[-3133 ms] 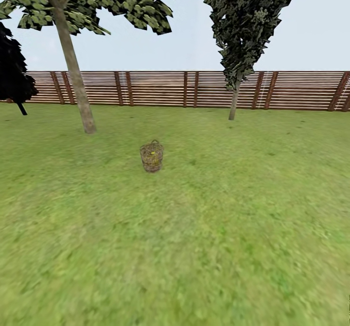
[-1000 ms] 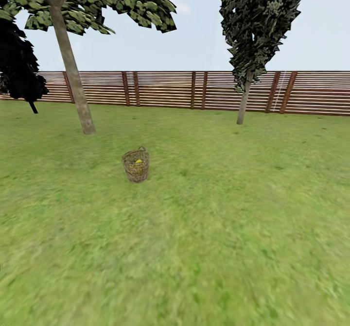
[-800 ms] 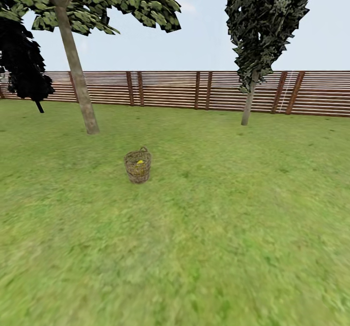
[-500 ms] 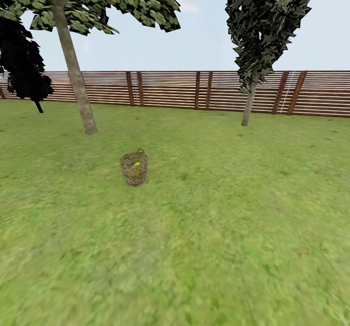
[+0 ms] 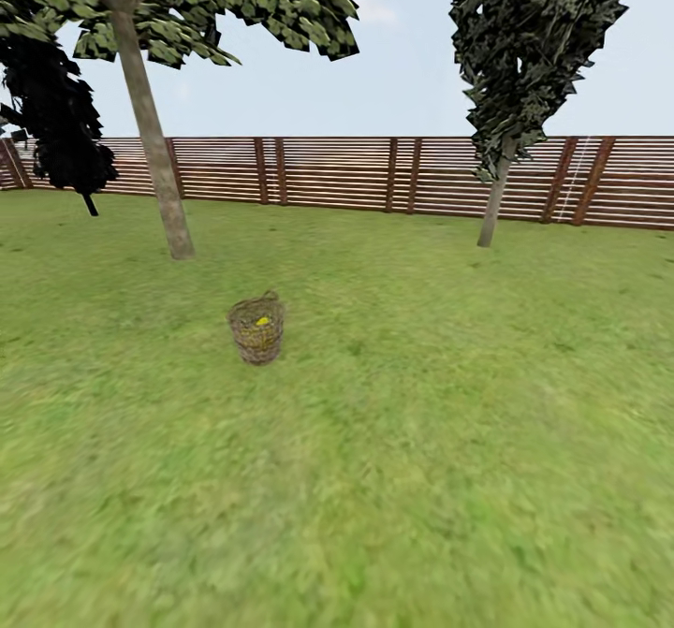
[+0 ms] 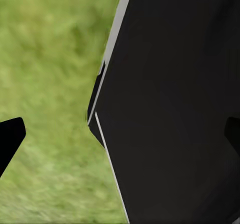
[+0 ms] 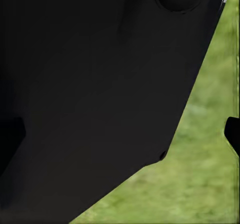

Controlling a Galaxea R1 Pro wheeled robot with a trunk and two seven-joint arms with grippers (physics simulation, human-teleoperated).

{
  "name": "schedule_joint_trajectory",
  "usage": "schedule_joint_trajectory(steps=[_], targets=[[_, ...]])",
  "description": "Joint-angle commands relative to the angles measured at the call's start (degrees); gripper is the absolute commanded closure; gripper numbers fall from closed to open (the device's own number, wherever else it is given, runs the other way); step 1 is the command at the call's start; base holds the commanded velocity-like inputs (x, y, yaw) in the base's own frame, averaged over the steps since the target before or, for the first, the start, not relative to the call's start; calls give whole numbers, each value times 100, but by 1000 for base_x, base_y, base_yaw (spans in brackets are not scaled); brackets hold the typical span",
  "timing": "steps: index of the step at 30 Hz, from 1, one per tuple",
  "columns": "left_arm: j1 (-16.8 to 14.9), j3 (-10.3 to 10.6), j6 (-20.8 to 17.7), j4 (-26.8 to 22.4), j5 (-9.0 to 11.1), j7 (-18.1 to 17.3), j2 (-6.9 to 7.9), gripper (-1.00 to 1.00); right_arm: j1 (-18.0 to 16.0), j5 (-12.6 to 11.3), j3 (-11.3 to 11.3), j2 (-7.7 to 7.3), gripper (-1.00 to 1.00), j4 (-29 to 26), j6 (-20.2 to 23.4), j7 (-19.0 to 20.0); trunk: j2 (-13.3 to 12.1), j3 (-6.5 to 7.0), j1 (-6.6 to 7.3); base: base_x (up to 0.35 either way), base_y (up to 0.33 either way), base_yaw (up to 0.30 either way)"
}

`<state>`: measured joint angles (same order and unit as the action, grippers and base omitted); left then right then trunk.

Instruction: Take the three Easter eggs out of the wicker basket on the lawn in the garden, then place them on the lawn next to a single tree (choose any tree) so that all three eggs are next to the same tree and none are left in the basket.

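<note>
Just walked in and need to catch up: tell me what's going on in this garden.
Nothing is being handled yet. The small round tan woven wicker basket stands on the green grass lawn, some way ahead of the robot, with something bright yellow showing inside; how many eggs it holds cannot be told. The pale-trunked leafy tree stands beyond the basket, in front of the brown slatted wooden fence. The wrist views show dark robot parts over grass, and whether the grippers are open cannot be told.

you face the lawn [image 5: 421, 441], mottled green grass; the wicker basket [image 5: 256, 331] stands upright on it, near the tree [image 5: 168, 207] rooted in the same grass.
</note>
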<state>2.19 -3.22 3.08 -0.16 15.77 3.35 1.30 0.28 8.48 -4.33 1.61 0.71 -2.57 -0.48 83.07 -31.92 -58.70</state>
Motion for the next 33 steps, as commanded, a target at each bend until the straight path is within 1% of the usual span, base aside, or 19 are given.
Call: schedule_joint_trajectory(steps=[1, 9, 12, 33], targets=[[1, -30, 17, -1, 5, 9, 0, -100, -2, 14, -41, 3, -100, 8, -24, -5, 1, -3, -3, 252, -223, 38], [1, -30, 17, -1, 5, 16, -1, -100, -2, 14, -44, 20, -100, 8, -28, -5, 1, -3, -3, 252, -223, 19], [1, -30, 17, -1, 5, 17, 0, -100, -2, 14, -44, 14, -100, 9, -30, -5, 1, -3, -3, 252, -223, 147], [1, -30, 8, -1, 5, 17, 0, -100, 7, 22, -49, 12, -100, 47, -31, -5, 1, -3, -3, 280, -182, 250]])
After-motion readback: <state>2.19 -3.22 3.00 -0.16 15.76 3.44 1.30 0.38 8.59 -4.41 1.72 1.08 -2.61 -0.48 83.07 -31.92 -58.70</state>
